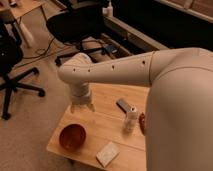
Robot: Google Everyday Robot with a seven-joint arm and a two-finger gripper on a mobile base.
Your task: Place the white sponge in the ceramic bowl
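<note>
Currently tool (83, 106) hovers near ceramic bowl (72, 138)

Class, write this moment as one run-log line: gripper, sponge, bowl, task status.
gripper: over table near ceramic bowl | white sponge: on table beside bowl, not held | status: not yet placed

The counter (102, 125) is pale wood, smooth and matt. On it the ceramic bowl (73, 136) shines a glossy reddish-brown. Just right of the bowl, the white sponge (108, 153) looks dull and soft. Above the bowl hangs the end effector (82, 106), smooth off-white plastic like its arm (115, 70).
</note>
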